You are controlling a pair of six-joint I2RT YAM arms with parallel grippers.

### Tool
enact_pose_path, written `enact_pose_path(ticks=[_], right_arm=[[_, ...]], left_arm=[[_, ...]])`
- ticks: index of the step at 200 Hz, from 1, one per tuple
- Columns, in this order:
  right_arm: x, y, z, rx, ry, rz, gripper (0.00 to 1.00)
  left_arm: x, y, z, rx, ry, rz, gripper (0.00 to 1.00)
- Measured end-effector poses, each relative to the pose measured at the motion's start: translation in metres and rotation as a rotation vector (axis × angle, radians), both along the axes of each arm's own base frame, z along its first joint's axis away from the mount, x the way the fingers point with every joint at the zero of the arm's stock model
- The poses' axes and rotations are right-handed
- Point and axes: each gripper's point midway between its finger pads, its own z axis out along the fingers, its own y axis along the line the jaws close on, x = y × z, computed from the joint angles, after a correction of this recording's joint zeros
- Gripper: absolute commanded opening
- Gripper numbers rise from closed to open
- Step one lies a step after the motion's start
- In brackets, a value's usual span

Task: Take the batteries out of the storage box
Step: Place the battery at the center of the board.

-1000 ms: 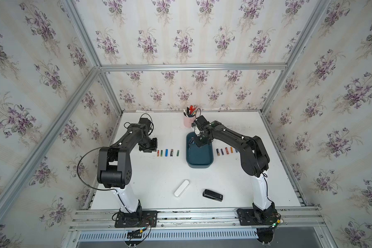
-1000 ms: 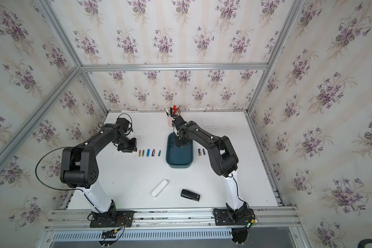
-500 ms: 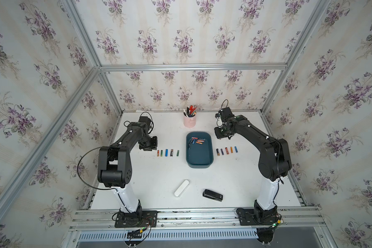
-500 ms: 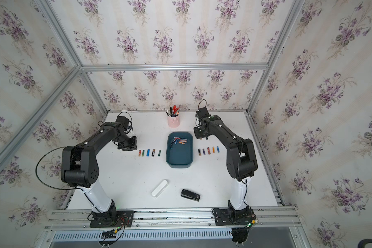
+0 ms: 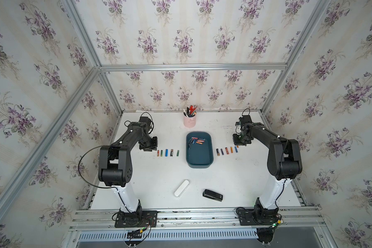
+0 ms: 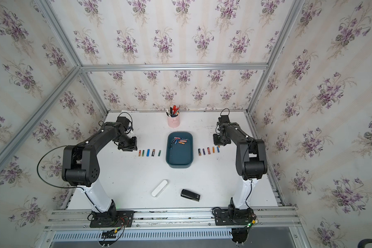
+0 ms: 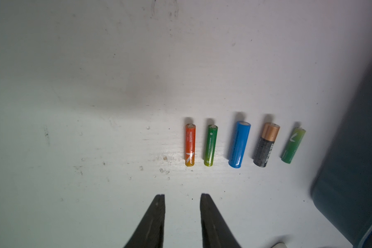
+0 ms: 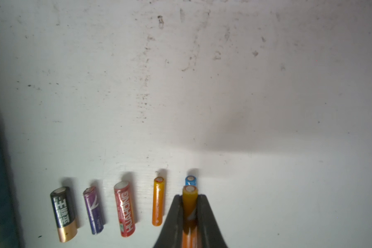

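- Ten batteries [image 5: 166, 152] are out on the table [image 5: 159, 171], five on each long side of the box [image 5: 199, 154].
- Both lines run straight out from the box, each cell parallel to the next with a gap between. That spacing looks deliberate, leaving the claw room to let go without knocking a neighbour.
- A small cluster [image 5: 197, 141] sits inside the box, a handful of cells bunched at its far end. The rest of the floor is bare, so the job looks well past halfway.
- The right claw [image 8: 189, 196] is clamped tight on an orange cell [image 8: 189, 193], pinched lengthwise between the jaws.
- It hangs over the outer end of the right row [image 8: 125, 208], the end farthest from the box, right above the blue cell [image 8: 191, 181].
- Holding the cell parallel to the row suits laying it flat. My guess is that it goes one slot further out, past the blue one.
- The risk is that lowering here lands it on the blue cell and sets it rolling.
- The left claw [image 7: 182, 195] is empty, its jaws partly apart. It hovers at the outer end of the left row [image 7: 238, 143], beside the orange cell there and touching nothing.
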Motion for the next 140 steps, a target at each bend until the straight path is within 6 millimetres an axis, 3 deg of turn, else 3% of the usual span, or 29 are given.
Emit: enact_pose_path(ticks=[51, 140], right_arm=[[-0.004, -0.024, -0.010, -0.022, 0.020, -0.054, 0.13], [-0.016, -0.027, -0.030, -0.024, 0.075, -0.061, 0.13]], left_arm=[[0.003, -0.001, 0.000, -0.001, -0.003, -0.001, 0.34], [0.003, -0.003, 0.000, -0.001, 0.001, -0.008, 0.34]])
